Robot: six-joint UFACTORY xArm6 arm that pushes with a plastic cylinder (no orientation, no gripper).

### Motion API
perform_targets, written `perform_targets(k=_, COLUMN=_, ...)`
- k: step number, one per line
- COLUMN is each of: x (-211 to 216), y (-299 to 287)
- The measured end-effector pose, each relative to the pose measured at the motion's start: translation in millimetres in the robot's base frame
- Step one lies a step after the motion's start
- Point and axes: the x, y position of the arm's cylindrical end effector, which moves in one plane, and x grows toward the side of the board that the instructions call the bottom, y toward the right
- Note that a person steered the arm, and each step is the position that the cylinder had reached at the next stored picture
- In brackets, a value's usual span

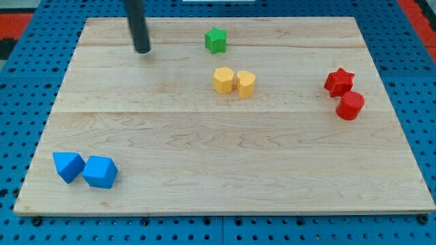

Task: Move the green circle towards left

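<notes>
1 green star (216, 40) shows; the green circle is hidden. The fingerless tip (142, 50) sits well left of the star. Circle likely light, slippery: push its right flank.

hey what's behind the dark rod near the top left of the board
Only bare board shows around the rod, my tip resting on the wood. No green circle is visible; whether the rod hides it cannot be told. The green star sits to its right.

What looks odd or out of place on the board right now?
The green circle does not show anywhere; my tip stands near the view's top left, and the rod may hide it. The yellow, red and blue pairs look undisturbed.
</notes>
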Motion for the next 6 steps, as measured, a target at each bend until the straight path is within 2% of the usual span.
perform_targets(k=1, x=-11, y=-58)
perform_targets(k=3, x=-99, y=-70)
perform_targets(k=6, x=-107, y=-67)
